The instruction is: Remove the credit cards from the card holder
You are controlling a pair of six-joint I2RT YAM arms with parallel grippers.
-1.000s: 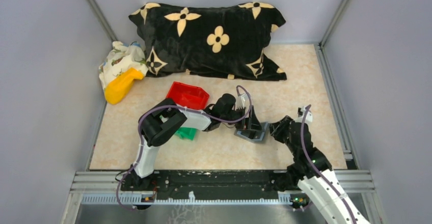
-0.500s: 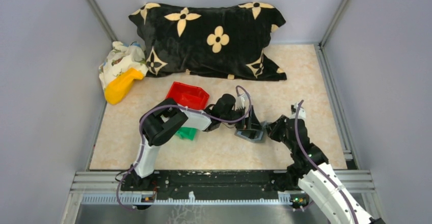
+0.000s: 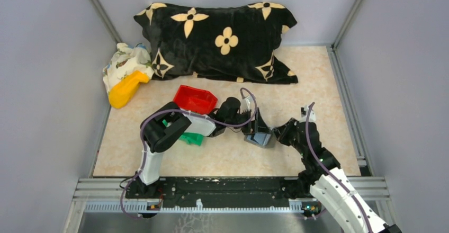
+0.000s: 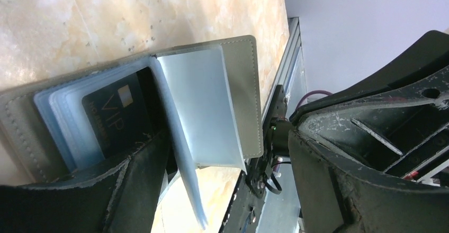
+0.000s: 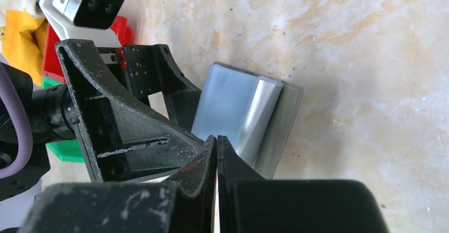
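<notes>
Card holder [image 4: 241,74], dark grey folding wallet, sits open between wide-spread, empty left pincer [image 4: 222,153] jaws, braced on bench [image 5: 370,58] so sleeves [image 4: 204,111] fan; right pincer [image 5: 217,140] squeezed tight at sleeve edge, catch unclear.

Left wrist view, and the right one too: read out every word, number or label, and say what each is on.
"VIP": on the black card in a clear sleeve of the card holder.
Fine print beside it on that card: too small to read.
Label on the white camera, right wrist view: too blurred to read.
</notes>
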